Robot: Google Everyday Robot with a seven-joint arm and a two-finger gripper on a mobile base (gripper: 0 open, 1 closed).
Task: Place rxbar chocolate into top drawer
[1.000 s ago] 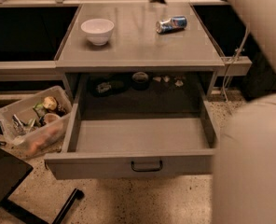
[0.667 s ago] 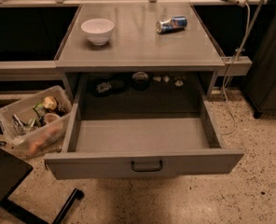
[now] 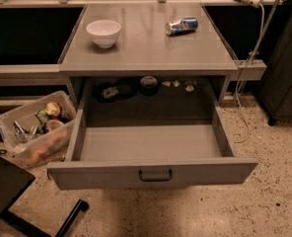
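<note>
Below the grey metal table (image 3: 146,53), the wide shallow grey top drawer (image 3: 153,174) stands open. My gripper is out of view (grip unknowable) and the small dark-wrapped rxbar chocolate is nowhere plain. Dropped blind, it could miss the drawer.

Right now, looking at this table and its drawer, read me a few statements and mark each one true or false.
1. The top drawer stands open. True.
2. The white bowl sits inside the drawer. False: it stands on the table top.
3. The crushed can lies on its side on the table top. True.
4. The gripper hovers over the bowl. False: the gripper is not in view.
5. The clear bin sits on the table. False: it is on the floor beside the drawer, at the picture's left.
</note>
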